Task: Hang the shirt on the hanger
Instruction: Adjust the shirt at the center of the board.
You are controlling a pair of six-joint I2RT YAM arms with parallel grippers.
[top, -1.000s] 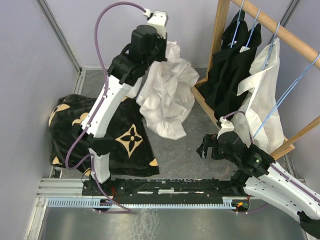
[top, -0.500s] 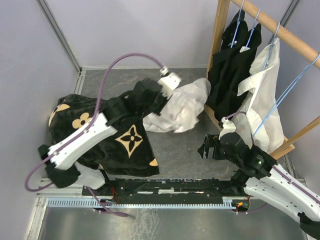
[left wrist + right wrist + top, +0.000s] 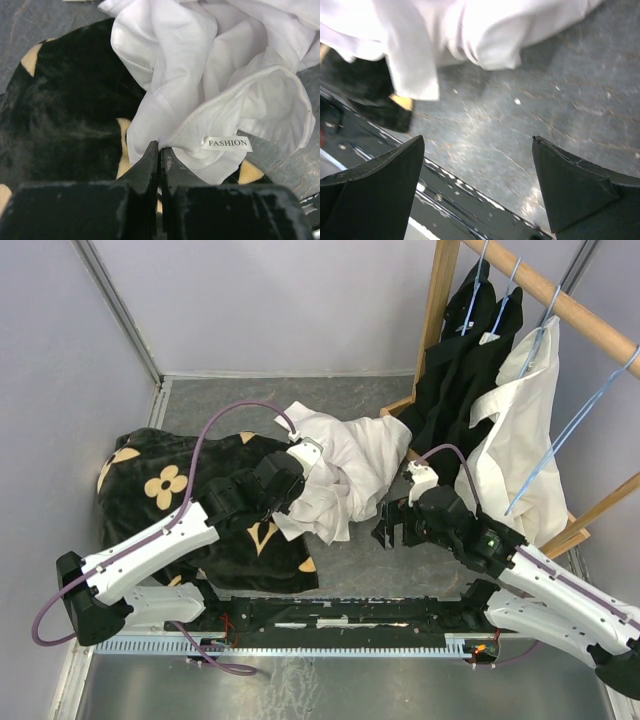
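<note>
The left end effector (image 3: 159,151) pinches a fold of the shirt (image 3: 215,75), its neck label (image 3: 227,143) just to the right, while the right end effector (image 3: 478,145) is spread wide over the counter (image 3: 560,115), with the shirt heap just ahead.

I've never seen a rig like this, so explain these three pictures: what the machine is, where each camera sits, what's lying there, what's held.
These are two robot arms bolted at the near edge of a table, each ending in a two-finger gripper. The wide picture comes from a fixed camera above and behind them. The other two come from a camera on each wrist. A crumpled white shirt lies on the table, partly over a black cloth with tan flowers. The left gripper is shut, pinching the shirt's edge beside its FASHION label. The right gripper is open and empty over bare table. At the right, a wooden rack holds black shirts, another white garment and light-blue wire hangers.
</note>
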